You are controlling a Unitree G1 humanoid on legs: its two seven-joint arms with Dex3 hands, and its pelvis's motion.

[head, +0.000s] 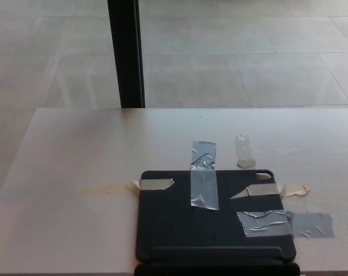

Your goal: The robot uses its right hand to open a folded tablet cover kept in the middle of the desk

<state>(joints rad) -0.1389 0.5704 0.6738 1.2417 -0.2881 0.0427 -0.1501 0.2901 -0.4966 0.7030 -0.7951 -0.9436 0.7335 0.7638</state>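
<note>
Head view only. Neither robot hand appeared in the frame, so the state of the fingers could not be told, and no place could be given relative to them.

The tablet cover [211,221] lay flat on the counter [76,155], near the counter's near edge and a little toward the robot's right of the picture's middle. It was black, with rounded far corners. A horizontal crease ran across it close to its near edge, and a narrow black strip below that crease met the bottom of the picture. A small cutout showed at the far right corner.

Tape on the cover:
- A grey tape strip [204,174] ran over the far edge at mid-width, half on the counter and half on the cover.
- A beige tape piece [155,184] crossed the far left corner, with a faint residue streak [102,189] on the counter beside it.
- A second beige tape piece [271,190] crossed the right edge near the far corner and ended on the counter.
- A crinkled grey tape patch [284,224] crossed the right edge lower down, partly on the cover and partly on the counter.

A small clear vial [243,150] lay on the counter just beyond the cover's far right corner, apart from it.

Beyond the counter a black post [126,53] stood on a tiled floor [248,52].
</note>
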